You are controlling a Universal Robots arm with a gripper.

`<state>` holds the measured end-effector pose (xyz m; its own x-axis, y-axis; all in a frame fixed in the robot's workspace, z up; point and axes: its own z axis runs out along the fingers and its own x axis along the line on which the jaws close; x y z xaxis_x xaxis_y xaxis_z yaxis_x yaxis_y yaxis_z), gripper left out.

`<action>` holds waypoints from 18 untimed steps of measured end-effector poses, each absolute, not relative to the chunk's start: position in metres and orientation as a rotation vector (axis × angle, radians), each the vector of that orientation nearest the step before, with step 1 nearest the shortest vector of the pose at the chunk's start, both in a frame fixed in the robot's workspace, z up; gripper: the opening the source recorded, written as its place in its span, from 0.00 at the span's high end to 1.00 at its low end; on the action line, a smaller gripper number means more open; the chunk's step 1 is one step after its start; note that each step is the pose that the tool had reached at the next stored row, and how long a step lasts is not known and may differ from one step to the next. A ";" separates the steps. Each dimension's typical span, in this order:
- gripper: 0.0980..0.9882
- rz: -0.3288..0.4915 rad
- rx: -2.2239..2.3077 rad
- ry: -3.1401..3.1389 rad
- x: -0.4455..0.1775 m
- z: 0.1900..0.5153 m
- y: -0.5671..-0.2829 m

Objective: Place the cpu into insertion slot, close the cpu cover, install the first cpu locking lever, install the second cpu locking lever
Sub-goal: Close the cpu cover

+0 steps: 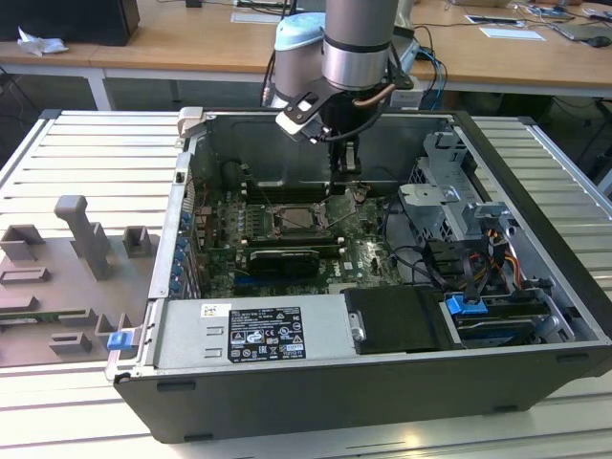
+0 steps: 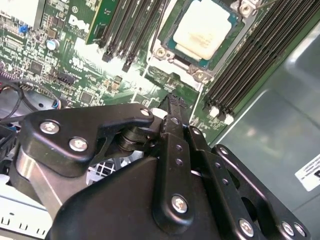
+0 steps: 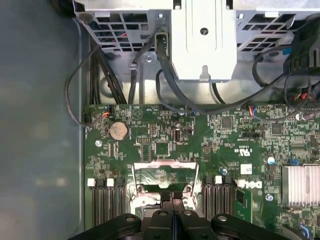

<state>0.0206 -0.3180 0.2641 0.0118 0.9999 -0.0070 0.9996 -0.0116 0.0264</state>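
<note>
Open computer case on the slatted table holds the green board, power supply along the near wall, and drive cage at the exterior view's right; cpu sits inside the insertion slot, lying flat with its pale top up; it is square, so no long axis, and its edges run parallel to the slot's rim; cpu cover is not down: it stands raised with green board visible through its window, top bar running crosswise to the black memory connectors that flank the slot on both sides; gripper has its fingers pressed together with nothing between them, tips just beside the cover's lower edge, contact unclear; bare board lies beyond the cover, then cables and the cage.
</note>
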 end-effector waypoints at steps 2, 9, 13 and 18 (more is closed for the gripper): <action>0.99 0.019 2.218 2.193 0.025 0.264 -0.318; 0.99 0.018 2.219 2.193 0.033 0.264 -0.318; 0.99 0.015 2.220 2.194 0.040 0.264 -0.318; 0.99 0.011 2.213 2.205 0.049 0.263 -0.318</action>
